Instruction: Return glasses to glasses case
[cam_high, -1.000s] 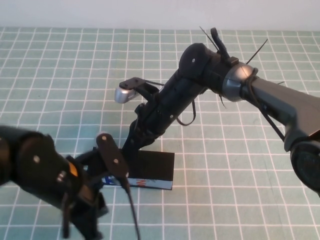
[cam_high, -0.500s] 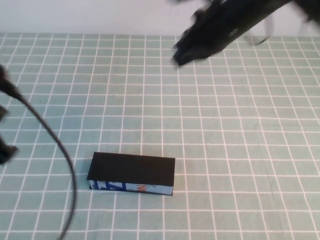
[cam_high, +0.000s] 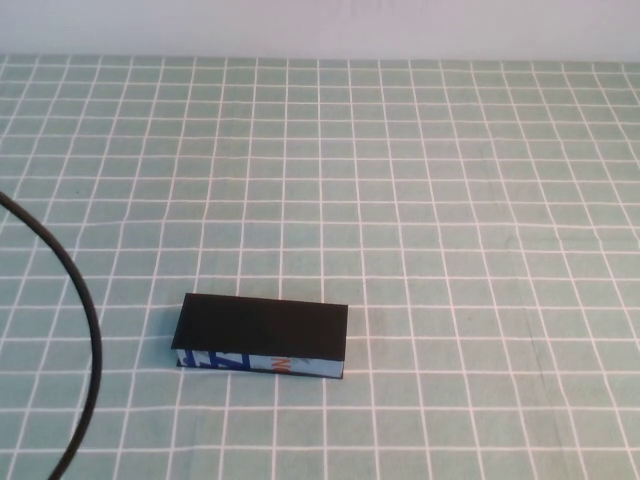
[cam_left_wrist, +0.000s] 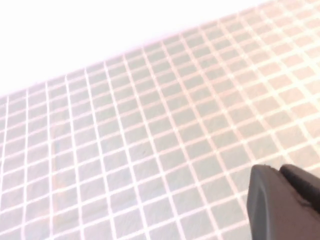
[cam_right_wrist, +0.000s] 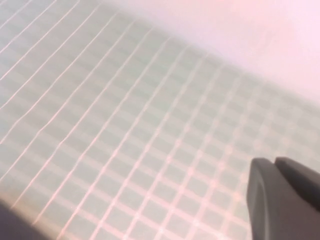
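Glasses case (cam_high: 262, 338) sits on the desk (cam_high: 450, 200), lid down flat and closed, black top facing up. Its printed blue, white and orange front side faces the robot. Glasses not visible anywhere outside the case; can't tell from here whether they are inside.

Desk is covered with a green mat with a white grid. 1 black cable (cam_high: 85, 330) curves across the mat to the left of the case, well apart from it, not touching.

Both arms are out of the overhead shot. Left gripper (cam_left_wrist: 282, 205) shows only in its own wrist camera: dark finger parts over bare grid mat, nothing between them or touching them. Its jaws are fully closed.

Right gripper (cam_right_wrist: 282, 200) likewise shows only in its wrist camera, over bare mat, case not in that shot. Its jaws are fully closed with nothing held.
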